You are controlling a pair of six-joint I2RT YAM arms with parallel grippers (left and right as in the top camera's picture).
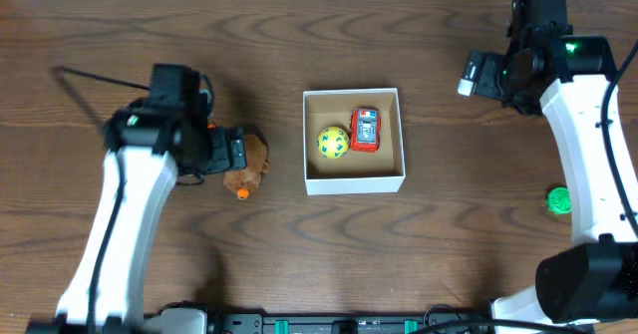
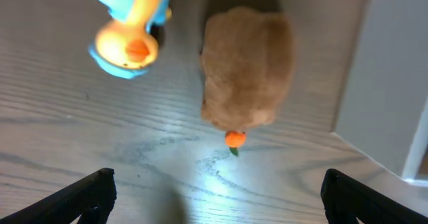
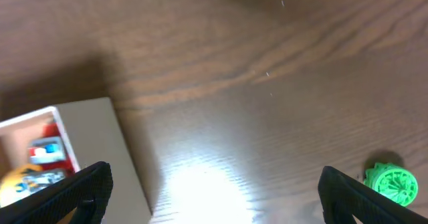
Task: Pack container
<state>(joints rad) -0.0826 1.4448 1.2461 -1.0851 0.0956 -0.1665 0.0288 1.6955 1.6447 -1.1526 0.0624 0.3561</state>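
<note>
L gripper [image 2: 217, 187] spread by brown toy [image 2: 247, 70] (plush, prob.).

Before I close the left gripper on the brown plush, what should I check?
1. Left gripper open: ok.
2. Brown plush between the jaws: not ok, it lies ahead of them.
3. Duck toy apart from the plush: ok, bare table shows between them.
4. Container has bare floor beside the yellow ball and red car: ok.
5. Right gripper open, off to the container's side: ok.
</note>
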